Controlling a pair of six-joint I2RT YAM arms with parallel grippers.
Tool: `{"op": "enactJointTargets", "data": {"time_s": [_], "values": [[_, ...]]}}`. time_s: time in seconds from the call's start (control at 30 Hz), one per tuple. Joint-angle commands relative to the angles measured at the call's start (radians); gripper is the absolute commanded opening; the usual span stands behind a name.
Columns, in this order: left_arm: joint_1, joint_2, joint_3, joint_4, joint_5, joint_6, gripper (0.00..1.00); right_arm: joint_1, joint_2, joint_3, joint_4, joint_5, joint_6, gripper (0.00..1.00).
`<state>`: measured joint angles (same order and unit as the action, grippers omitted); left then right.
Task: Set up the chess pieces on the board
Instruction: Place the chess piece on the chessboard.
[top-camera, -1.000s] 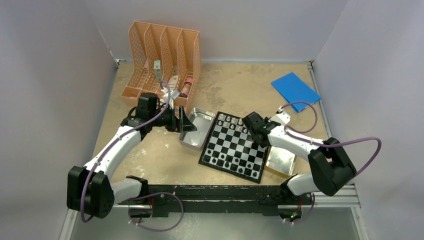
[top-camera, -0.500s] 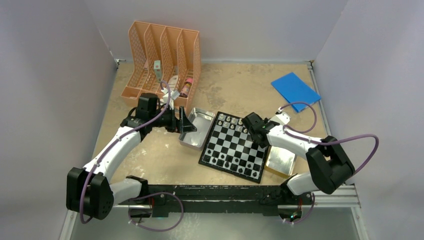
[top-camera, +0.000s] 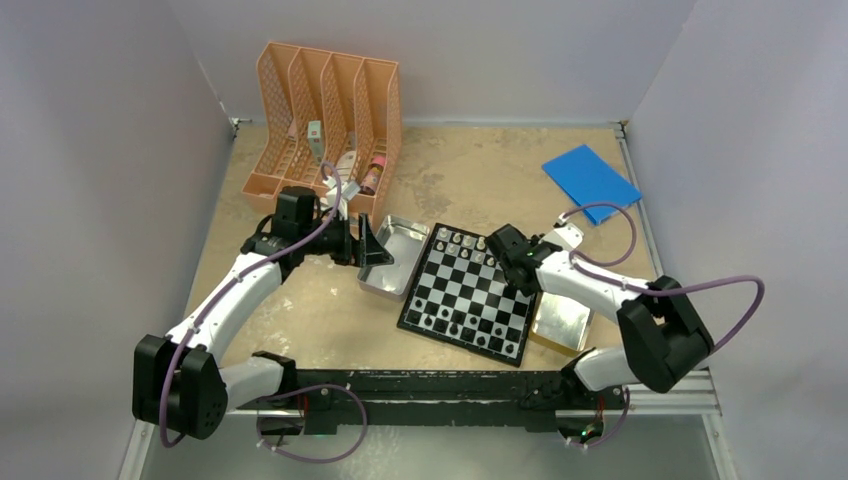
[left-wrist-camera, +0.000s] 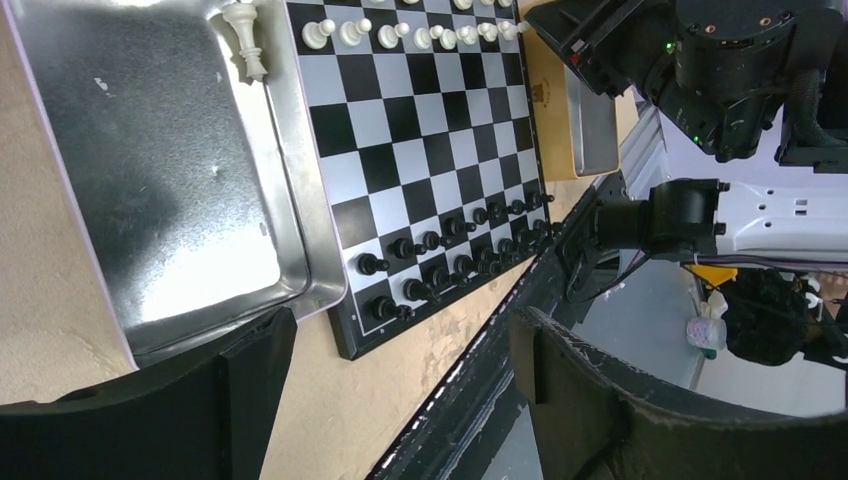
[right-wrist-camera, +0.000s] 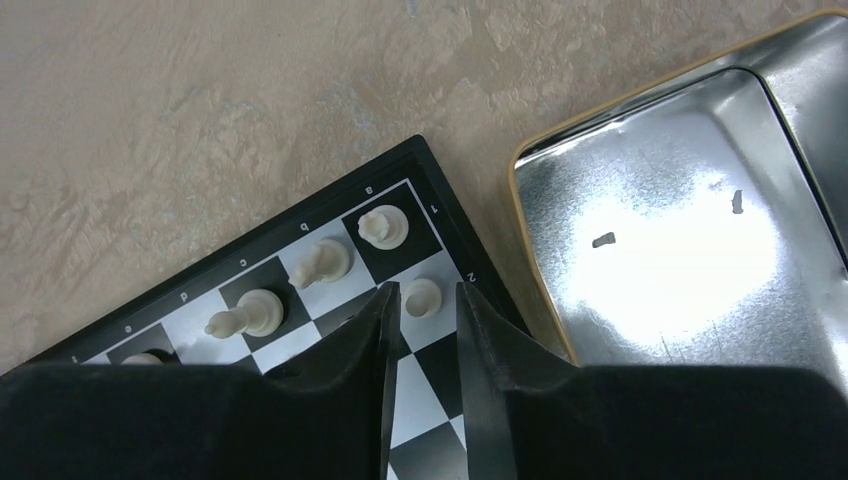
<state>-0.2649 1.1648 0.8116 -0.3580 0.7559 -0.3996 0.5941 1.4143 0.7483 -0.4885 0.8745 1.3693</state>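
Two tins flank the board (top-camera: 468, 293), which lies askew at mid-counter. Its left edge is hard against the left tin (top-camera: 395, 257) and its right edge is just beside the right tin (top-camera: 560, 320). White pieces (top-camera: 460, 240) line the far edge and black pieces (top-camera: 465, 325) fill two rows along the near edge. One more white piece (left-wrist-camera: 245, 38) sits in the left tin by the wall nearest the board.

The right claw (right-wrist-camera: 423, 290) is at the board's far right corner. Its fingers stand a little apart astride a white pawn (right-wrist-camera: 421, 298), and a sliver of square shows between pawn and one finger. The left claw (left-wrist-camera: 395, 365) hangs over the left tin's near end with its fingers spread wide and nothing between them.

Open sandy counter (top-camera: 480, 175) runs behind the board toward a blue sheet (top-camera: 590, 178) at far right. An orange rack (top-camera: 325, 115) takes the far left corner. Pale walls close three sides, and the arms' rail closes the near edge.
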Motion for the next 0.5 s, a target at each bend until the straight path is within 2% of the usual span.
{"op": "enactJointTargets", "data": {"time_s": [0.0,0.17,0.27,0.47], "values": [[-0.005,-0.011,0.006,0.035,0.077,0.038,0.79,-0.004,-0.064,0.043,-0.037,0.063,-0.008,0.31],[-0.004,-0.027,0.016,0.003,0.002,0.061,0.79,-0.004,-0.124,0.116,-0.071,0.069,-0.097,0.35],[-0.004,-0.042,0.033,-0.012,-0.044,0.078,0.78,-0.004,-0.183,0.169,-0.045,0.061,-0.205,0.38],[-0.004,-0.071,0.066,-0.038,-0.139,0.104,0.71,-0.004,-0.321,0.191,0.236,-0.098,-0.582,0.47]]}}
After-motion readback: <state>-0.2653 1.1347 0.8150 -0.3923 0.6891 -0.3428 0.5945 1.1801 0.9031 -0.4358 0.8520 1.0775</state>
